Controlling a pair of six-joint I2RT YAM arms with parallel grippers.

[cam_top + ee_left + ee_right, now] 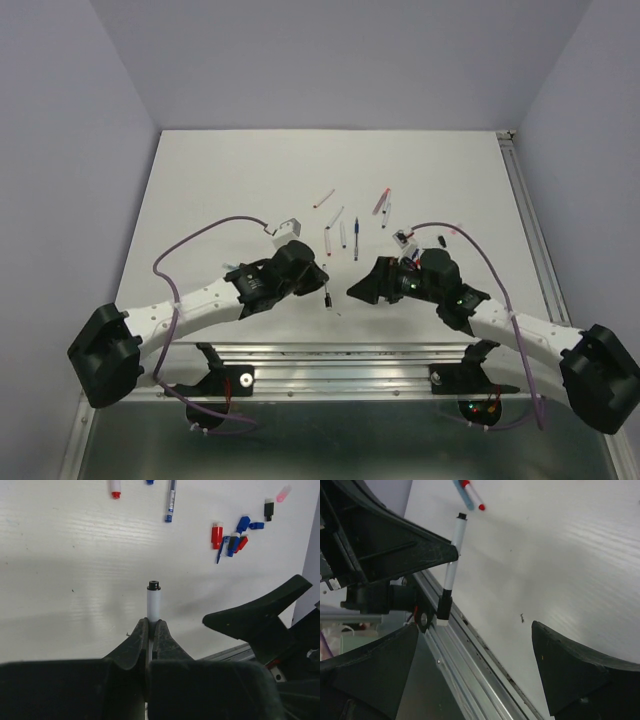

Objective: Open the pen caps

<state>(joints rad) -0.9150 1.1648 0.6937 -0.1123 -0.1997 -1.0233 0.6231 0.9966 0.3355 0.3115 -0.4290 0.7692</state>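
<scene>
Gripping a white pen [153,604] by its barrel, left gripper [151,625] clamped tight.
A black cap [444,608] sits on the pen's end; right gripper [475,630] gapes beside it; loose caps [235,535] lie on the table [75,580].

Nothing legible appeared in any of the three views: no writing, label, brand or number could be read on the pens [355,240], caps [216,535] or bench [230,180].
</scene>
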